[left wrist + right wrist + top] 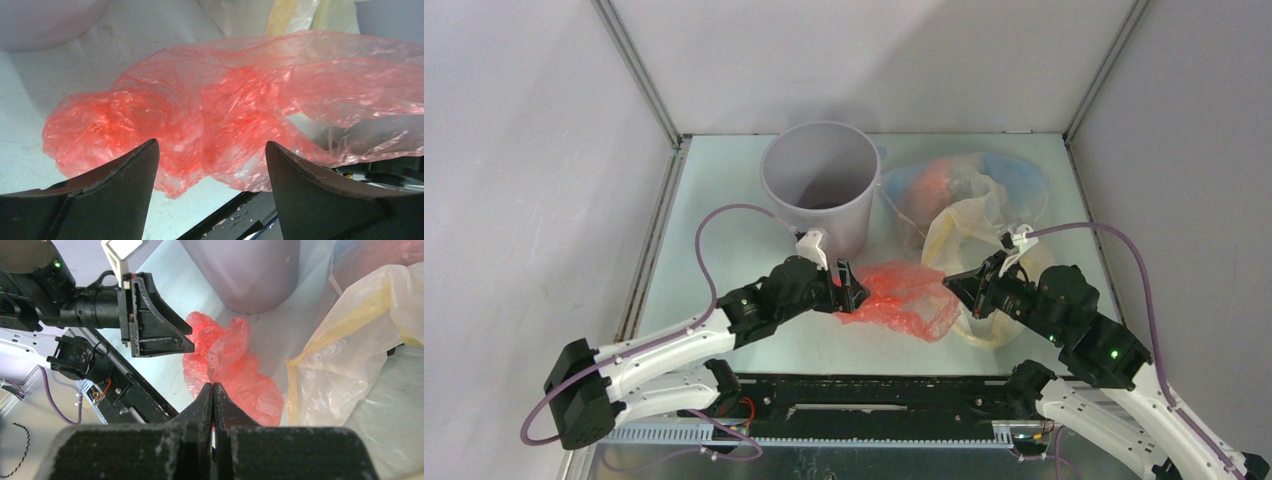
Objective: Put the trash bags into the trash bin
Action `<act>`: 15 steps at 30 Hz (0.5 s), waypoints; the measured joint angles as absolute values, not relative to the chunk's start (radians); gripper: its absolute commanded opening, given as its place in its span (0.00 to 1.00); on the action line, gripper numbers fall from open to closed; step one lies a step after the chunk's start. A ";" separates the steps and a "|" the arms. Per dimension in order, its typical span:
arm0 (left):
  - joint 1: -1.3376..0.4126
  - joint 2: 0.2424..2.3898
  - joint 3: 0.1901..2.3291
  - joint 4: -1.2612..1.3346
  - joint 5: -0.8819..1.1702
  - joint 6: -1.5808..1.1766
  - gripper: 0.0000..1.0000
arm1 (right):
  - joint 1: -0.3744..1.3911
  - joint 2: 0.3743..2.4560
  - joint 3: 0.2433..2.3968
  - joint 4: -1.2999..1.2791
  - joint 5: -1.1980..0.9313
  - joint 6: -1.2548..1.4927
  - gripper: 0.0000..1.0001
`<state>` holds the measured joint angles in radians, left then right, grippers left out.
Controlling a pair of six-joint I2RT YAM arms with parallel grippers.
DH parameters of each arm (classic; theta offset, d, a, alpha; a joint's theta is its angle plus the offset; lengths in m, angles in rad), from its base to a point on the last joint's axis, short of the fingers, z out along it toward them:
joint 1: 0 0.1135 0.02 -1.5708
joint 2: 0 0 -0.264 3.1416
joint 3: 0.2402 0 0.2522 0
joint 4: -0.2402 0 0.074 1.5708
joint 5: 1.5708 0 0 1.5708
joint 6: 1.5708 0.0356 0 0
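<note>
The red-pink trash bag (899, 297) hangs from the right gripper, with the grey trash bin (819, 185) at its 11 o'clock. The left gripper (852, 290) gapes wide at the bag's 9 o'clock edge. The right gripper (952, 285) is clamped tight at 3 o'clock. The pale yellow bag (954, 225) is heaped at 1 o'clock.

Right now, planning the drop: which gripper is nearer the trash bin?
Left. The left gripper sits in front of the trash bin; the right gripper is farther, beside the yellow bag.
</note>
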<state>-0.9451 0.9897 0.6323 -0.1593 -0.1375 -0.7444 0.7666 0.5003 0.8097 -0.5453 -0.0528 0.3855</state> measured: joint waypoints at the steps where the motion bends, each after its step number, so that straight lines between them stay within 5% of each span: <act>1: -0.945 0.998 0.621 -0.150 -0.140 -0.744 0.84 | 0.767 0.500 0.810 -0.550 -0.052 0.386 0.00; 6: -0.945 1.080 0.564 -0.088 -0.122 -0.743 0.84 | 0.767 0.501 0.825 -0.572 -0.040 0.386 0.00; 10: -0.945 1.153 0.560 -0.048 -0.122 -0.739 0.62 | 0.767 0.501 0.846 -0.586 -0.024 0.386 0.00; 15: -0.936 1.189 0.560 -0.052 -0.170 -0.735 0.50 | 0.767 0.490 0.884 -0.627 0.017 0.385 0.00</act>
